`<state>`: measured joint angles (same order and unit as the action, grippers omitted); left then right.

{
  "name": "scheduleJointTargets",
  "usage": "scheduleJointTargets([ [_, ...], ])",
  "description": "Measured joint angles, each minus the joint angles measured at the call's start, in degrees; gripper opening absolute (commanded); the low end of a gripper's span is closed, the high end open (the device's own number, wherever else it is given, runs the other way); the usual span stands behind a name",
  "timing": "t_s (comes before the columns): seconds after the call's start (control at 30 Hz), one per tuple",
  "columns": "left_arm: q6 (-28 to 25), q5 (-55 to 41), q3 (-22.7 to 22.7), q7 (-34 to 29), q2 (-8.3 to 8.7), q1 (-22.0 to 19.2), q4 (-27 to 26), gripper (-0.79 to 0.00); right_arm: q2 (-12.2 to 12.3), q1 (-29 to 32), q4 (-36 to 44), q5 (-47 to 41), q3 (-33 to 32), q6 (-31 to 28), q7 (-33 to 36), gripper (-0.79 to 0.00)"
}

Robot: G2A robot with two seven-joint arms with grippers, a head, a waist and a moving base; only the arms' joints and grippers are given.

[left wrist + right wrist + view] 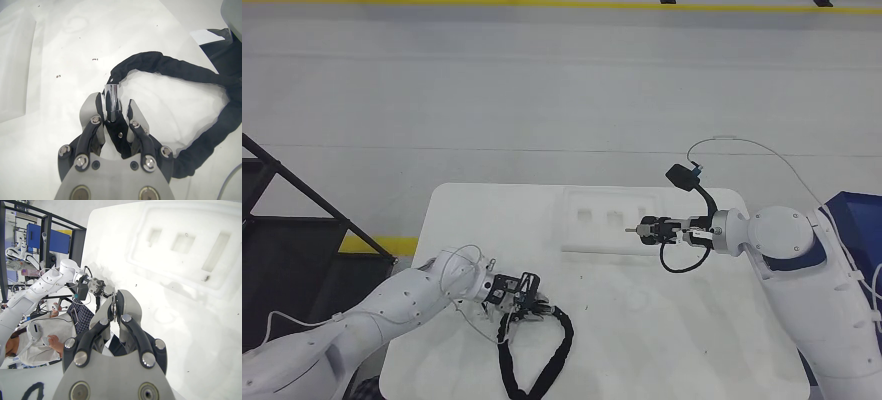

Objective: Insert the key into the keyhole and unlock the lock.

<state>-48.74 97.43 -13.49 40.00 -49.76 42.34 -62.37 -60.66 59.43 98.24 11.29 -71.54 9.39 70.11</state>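
white table [642,330] | we see left gripper [533,293] closing on lock [111,100], near left | right gripper [645,231] pinching key [114,310], right of centre

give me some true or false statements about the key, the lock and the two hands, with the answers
1. The right hand holds the key. True.
2. The key is already in the lock. False: the key is held over the table near the foam tray, well apart from the lock.
3. The left hand is closing on the lock at its chrome end. True.
4. The black chain sleeve lies in the foam tray. False: it loops across the table beside the left hand.
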Motion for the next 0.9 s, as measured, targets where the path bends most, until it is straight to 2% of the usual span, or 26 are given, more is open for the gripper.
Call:
scheduleJointTargets([
  [0.03, -0.1, -0.02, -0.12, -0.47, -0.12, 0.08, 0.16, -0.56, 0.0, 0.0, 0.0, 0.0, 0.0, 0.0, 0.0, -0.785],
  [0.07, -0.16, -0.06, -0.22, -0.79, -0.22, 0.14, 0.25, -0.717, 0.0, 0.0, 0.0, 0.0, 0.0, 0.0, 0.0, -0.785],
  [0.1, -0.23, -0.12, -0.33, -1.03, -0.31, 0.21, 0.31, -0.785, 0.0, 0.0, 0.0, 0.0, 0.0, 0.0, 0.0, -0.785],
  [0.3, -1.1, -1.02, -1.15, -1.06, -0.92, 0.42, 0.67, -0.785, 0.0, 0.0, 0.0, 0.0, 0.0, 0.0, 0.0, -0.785],
  [0.7, -2.33, -1.12, -3.83, 9.22, -0.75, -0.81, 0.92, -0.785, 0.0, 0.0, 0.0, 0.0, 0.0, 0.0, 0.0, -0.785],
  [0.9, -1.82, -1.85, -5.51, 13.51, -1.2, -2.15, -1.14, -0.785, 0.12, 0.62, 0.24, 1.33, 0.79, 0.27, 0.5, -0.785],
])
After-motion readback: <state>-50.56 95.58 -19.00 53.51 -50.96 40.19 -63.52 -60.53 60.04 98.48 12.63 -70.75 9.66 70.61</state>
